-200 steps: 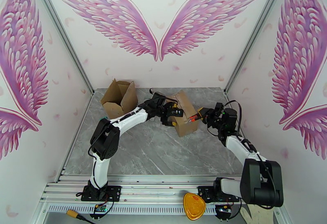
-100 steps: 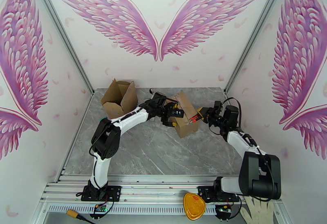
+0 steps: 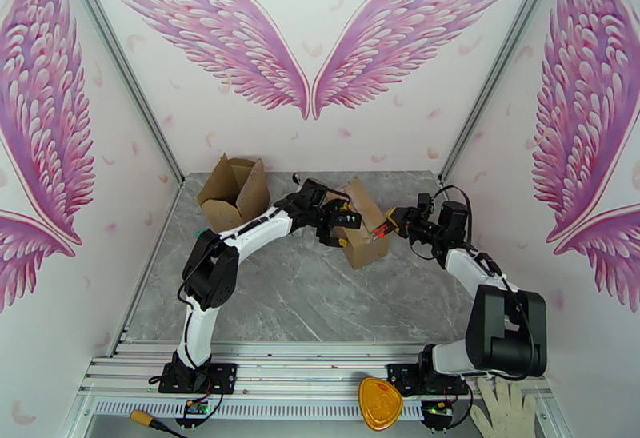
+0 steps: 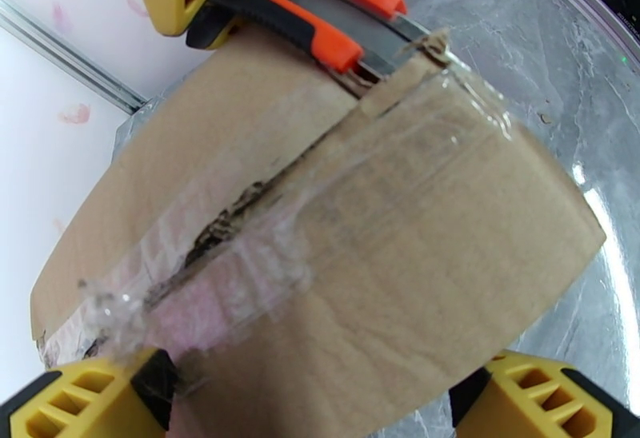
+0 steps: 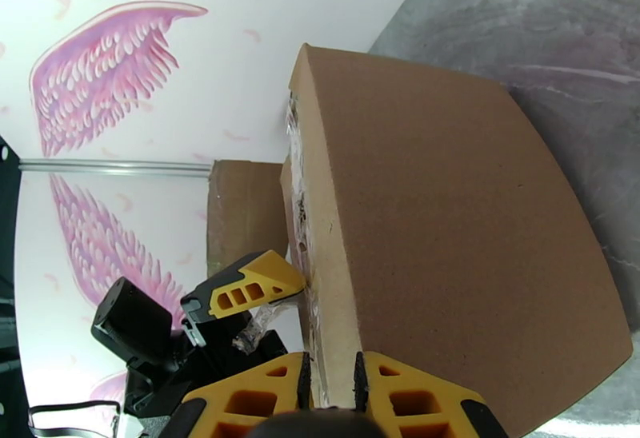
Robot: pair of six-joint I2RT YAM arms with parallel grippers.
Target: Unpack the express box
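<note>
Right forearm has swung toward the far right corner of the desk (image 3: 304, 296) over the last second. The right hand (image 3: 398, 220) is clamped on one utility knife (image 4: 320, 20), whose blade tip sits in the taped seam of the sealed box (image 3: 370, 249). That box stands near the middle of the far edge. The left hand (image 3: 339, 225) is spread wide, a finger on either side of the box's taped end. I count two boxes: the sealed one, and an open box (image 3: 234, 192) in the far left corner.
</note>
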